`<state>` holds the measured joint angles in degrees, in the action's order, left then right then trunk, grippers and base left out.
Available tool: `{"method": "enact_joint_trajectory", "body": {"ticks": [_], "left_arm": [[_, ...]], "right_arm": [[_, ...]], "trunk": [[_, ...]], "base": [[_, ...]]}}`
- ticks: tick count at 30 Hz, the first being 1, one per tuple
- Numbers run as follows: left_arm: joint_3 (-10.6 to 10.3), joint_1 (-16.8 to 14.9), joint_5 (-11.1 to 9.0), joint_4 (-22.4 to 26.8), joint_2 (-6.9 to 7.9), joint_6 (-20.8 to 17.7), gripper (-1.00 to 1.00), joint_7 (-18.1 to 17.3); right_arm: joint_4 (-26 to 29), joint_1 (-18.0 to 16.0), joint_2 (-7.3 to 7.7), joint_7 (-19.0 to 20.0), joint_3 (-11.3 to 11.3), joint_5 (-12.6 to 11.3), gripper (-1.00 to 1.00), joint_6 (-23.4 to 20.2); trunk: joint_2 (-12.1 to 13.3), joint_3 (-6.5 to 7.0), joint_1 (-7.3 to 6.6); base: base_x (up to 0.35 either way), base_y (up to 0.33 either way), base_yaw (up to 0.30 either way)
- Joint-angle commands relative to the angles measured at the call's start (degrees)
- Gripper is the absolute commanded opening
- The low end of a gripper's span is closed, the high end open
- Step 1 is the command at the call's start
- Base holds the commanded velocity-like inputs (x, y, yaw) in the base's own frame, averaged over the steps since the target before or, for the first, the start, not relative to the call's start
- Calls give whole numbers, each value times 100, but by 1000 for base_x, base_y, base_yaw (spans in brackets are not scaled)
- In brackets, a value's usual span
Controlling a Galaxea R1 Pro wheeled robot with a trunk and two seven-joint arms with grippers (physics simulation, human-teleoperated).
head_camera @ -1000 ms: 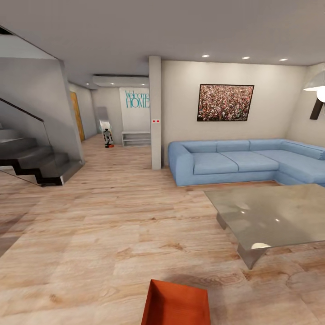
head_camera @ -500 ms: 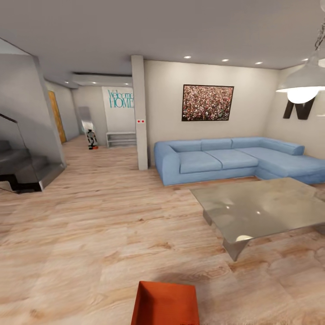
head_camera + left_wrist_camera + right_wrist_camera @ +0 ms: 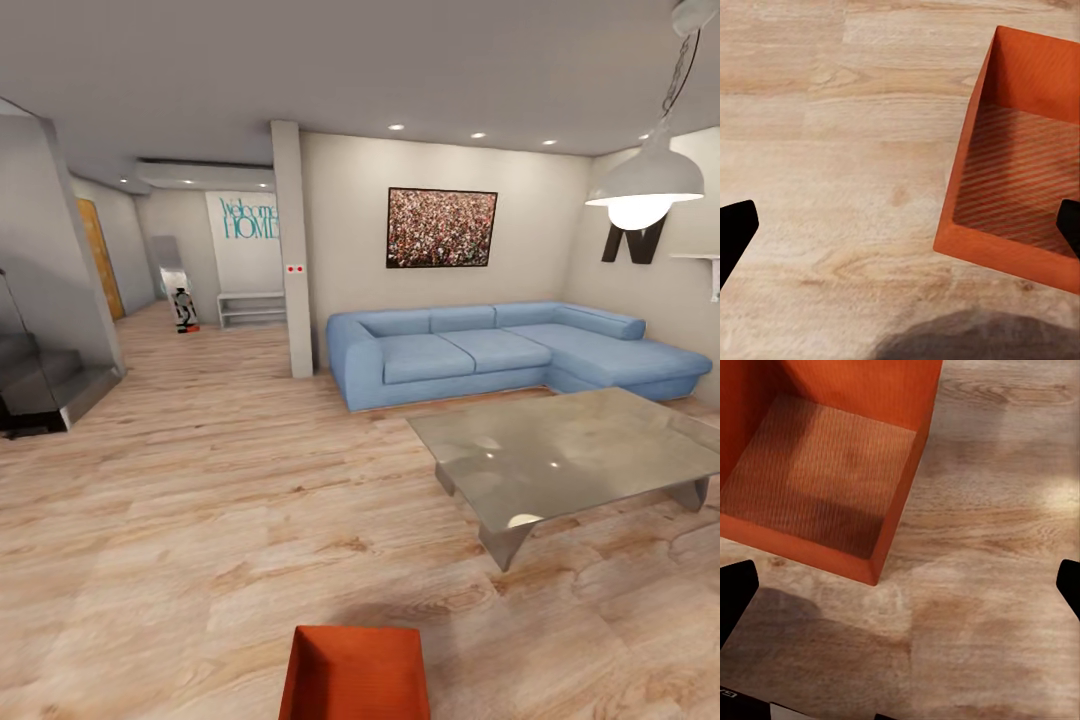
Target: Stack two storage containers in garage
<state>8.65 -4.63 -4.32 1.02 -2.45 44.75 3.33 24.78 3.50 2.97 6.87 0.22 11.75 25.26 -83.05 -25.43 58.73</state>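
A home living room: blue sectional sofa [image 3: 500, 350], glass coffee table [image 3: 570, 455], wood plank floor [image 3: 220, 500].

storage container [image 3: 355, 672] on wood plank floor [image 3: 200, 500], near bottom edge | grey glass coffee table [image 3: 570, 455] ahead right | light-blue sofa [image 3: 500, 350] behind it | crowd picture [image 3: 441, 228] on wall
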Motion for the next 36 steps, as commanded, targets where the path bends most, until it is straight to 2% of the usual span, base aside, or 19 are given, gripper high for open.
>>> {"method": "enact_joint_trajectory", "body": {"ticks": [1,11,19,36], "left_arm": [[-21,-3,-42,-2,-2,16,100,1],[-21,-3,-49,-2,-2,16,100,1],[-21,-3,-43,-4,-2,16,100,1],[-21,-3,-42,-4,-2,16,100,1]], "right_arm": [[9,2,2,16,-1,3,100,5],[9,2,2,16,-2,3,100,5],[9,2,2,16,-3,3,100,5],[9,2,2,16,-4,3,100,5]], "trunk": [[-3,-5,0],[-3,-5,0],[-3,-5,0],[-3,-5,0]], "base": [[8,0,-1],[137,38,0],[14,4,120],[0,0,9]]}}
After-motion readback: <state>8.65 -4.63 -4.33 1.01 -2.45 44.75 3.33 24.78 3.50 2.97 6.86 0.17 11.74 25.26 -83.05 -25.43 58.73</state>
